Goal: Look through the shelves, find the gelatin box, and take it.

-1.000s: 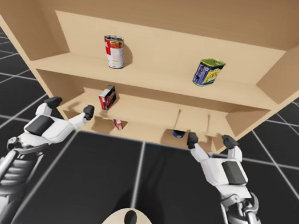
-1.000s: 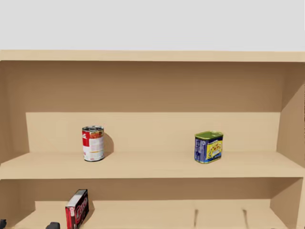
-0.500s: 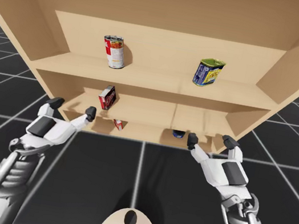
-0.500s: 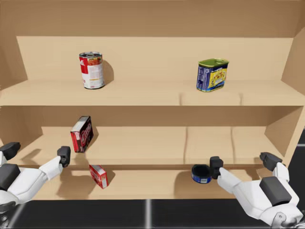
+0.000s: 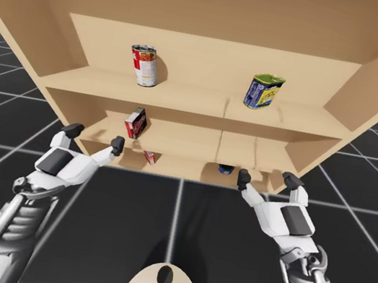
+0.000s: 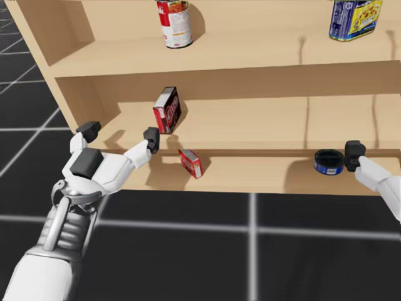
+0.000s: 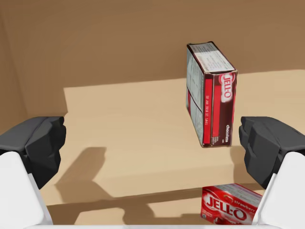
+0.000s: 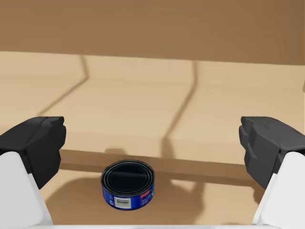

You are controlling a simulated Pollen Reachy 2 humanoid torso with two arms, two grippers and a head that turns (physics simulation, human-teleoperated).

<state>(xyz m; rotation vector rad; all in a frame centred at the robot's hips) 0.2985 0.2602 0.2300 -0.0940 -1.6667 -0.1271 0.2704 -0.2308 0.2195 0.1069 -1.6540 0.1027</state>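
My left end effector [image 7: 152, 145] hangs released and empty, with the small red box [image 7: 229, 208] just under 1 finger. Light, stiff cardboard, I judge — pinch its 2 broad faces.

Bright, even light comes from the front; my left hand [image 6: 122, 134] throws a soft shadow onto the bottom shelf [image 6: 250, 172]. The high view stretches toward its edges.

- shelf [image 5: 181, 100]: plain tan
- tall can [image 5: 144, 65]: red and white
- squarish can [image 5: 264, 92]: blue, yellow label, green top
- upright box [image 7: 209, 101]: dark red
- small box [image 7: 231, 206]: bright red
- flat tin [image 8: 128, 185]: blue
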